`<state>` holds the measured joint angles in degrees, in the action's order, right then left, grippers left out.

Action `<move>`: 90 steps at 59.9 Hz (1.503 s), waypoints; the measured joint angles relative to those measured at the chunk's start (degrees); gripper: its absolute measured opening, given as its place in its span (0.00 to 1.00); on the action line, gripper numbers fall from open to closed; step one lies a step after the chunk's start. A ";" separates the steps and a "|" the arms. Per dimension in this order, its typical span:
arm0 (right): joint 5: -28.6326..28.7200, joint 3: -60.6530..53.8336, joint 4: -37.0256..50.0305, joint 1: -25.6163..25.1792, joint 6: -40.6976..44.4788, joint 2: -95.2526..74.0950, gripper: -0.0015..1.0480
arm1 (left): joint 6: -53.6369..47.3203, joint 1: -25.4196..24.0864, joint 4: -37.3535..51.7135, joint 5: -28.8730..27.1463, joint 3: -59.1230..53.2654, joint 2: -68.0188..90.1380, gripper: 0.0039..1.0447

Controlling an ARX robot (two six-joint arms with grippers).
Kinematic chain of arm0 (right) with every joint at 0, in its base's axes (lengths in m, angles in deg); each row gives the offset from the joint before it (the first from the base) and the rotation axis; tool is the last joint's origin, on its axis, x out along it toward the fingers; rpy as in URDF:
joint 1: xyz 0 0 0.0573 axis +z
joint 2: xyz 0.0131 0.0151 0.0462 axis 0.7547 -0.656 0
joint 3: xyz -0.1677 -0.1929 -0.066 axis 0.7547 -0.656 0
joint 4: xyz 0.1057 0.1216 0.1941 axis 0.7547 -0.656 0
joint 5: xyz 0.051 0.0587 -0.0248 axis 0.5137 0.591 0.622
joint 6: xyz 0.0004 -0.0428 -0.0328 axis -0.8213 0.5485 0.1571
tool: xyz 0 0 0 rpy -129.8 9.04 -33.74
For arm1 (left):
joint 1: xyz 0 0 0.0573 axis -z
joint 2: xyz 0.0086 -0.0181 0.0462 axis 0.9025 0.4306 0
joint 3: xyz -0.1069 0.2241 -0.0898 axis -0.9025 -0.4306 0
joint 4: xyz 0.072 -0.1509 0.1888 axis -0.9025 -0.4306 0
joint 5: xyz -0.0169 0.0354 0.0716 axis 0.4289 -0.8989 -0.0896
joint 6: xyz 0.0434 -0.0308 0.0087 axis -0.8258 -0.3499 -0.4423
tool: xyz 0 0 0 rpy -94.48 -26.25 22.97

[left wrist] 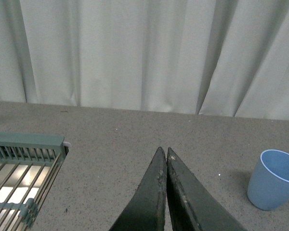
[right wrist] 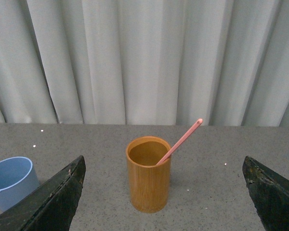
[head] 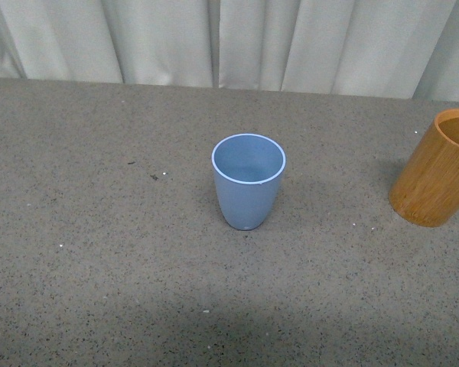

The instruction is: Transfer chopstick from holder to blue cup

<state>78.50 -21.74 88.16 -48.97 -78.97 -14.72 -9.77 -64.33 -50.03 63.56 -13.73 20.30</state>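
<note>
The light blue cup (head: 249, 180) stands upright and empty mid-table in the front view; it also shows in the left wrist view (left wrist: 274, 179) and the right wrist view (right wrist: 10, 182). The orange-brown holder (head: 437, 168) stands at the right edge of the front view. In the right wrist view the holder (right wrist: 148, 173) holds one pink-red chopstick (right wrist: 181, 140) leaning out over its rim. My right gripper (right wrist: 164, 192) is open wide, facing the holder, some way short of it. My left gripper (left wrist: 163, 153) is shut and empty, with the cup off to its side. Neither arm shows in the front view.
A grey-green dish rack (left wrist: 19, 173) with slatted bars sits at the table's left side in the left wrist view. A pale curtain (head: 229, 42) hangs along the table's far edge. The table top (head: 99, 229) is grey speckled.
</note>
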 joint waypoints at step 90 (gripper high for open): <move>-9.79 44.92 5.86 -3.37 -21.66 -89.05 0.91 | -0.04 -0.02 -0.09 0.02 0.00 -0.26 0.94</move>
<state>68.71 23.18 94.02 -52.34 -100.63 -103.77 -9.81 -64.35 -50.11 63.58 -13.73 20.04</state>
